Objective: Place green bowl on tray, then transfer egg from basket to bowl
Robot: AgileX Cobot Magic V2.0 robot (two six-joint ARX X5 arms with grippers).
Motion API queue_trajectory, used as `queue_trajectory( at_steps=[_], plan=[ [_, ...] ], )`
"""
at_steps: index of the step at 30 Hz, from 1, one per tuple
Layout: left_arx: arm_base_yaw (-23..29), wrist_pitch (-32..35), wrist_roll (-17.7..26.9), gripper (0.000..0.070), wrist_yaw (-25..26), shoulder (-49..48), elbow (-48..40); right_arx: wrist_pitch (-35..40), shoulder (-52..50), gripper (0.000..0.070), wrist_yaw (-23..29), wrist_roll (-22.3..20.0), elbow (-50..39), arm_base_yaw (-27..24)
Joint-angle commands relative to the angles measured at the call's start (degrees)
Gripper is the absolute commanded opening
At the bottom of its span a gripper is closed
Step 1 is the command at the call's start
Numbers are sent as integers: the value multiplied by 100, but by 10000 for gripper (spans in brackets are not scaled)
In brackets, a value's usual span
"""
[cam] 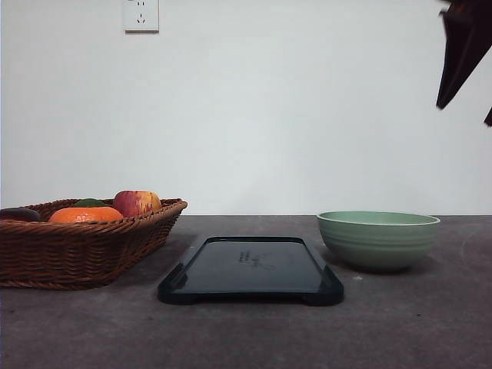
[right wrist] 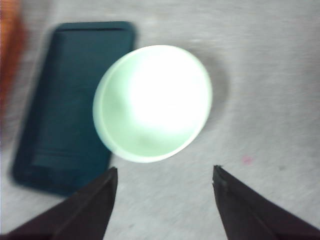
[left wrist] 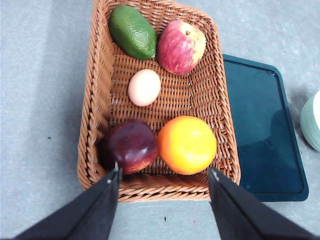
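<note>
The pale green bowl (cam: pixel 378 244) stands empty on the table, just right of the dark glossy tray (cam: pixel 231 267) and off it. At the left sits the wicker basket (cam: pixel 77 247). From above, the left wrist view shows the pale pinkish egg (left wrist: pixel 144 87) on the basket (left wrist: pixel 95 105) floor among fruit. My left gripper (left wrist: pixel 164 171) hangs open over the basket's near end, holding nothing. My right gripper (right wrist: pixel 165 170) is open high above the bowl (right wrist: pixel 150 105), with the tray (right wrist: pixel 60 110) beside it; its dark fingers (cam: pixel 463 54) show at the upper right.
In the basket lie a green avocado (left wrist: pixel 132 31), a red-yellow apple (left wrist: pixel 181 46), a dark red fruit (left wrist: pixel 130 145) and an orange (left wrist: pixel 187 144). The tray (left wrist: pixel 260 125) lies close to the basket's side. A wall socket (cam: pixel 141 14) is on the white back wall.
</note>
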Motion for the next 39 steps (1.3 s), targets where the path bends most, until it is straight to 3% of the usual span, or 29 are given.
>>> queue_trajectory(
  at_steps=[1,21,24,31,39],
  plan=[
    [0,66,34,350,24,28,144,11,251,378,58,-58,181,-2],
    [0,390,31,350,22,28,144,1068,2350,374,68,-208,327,-2],
    [0,390,31,350,22,30,144,1233,2564,299,68,-202,327,-2],
    [0,385,31,350,20,29,144,1309,2816,0,67,-187,327,-7],
    [0,385,33,350,22,30,144,999,2341,0,56,-208,444,-7]
  ],
)
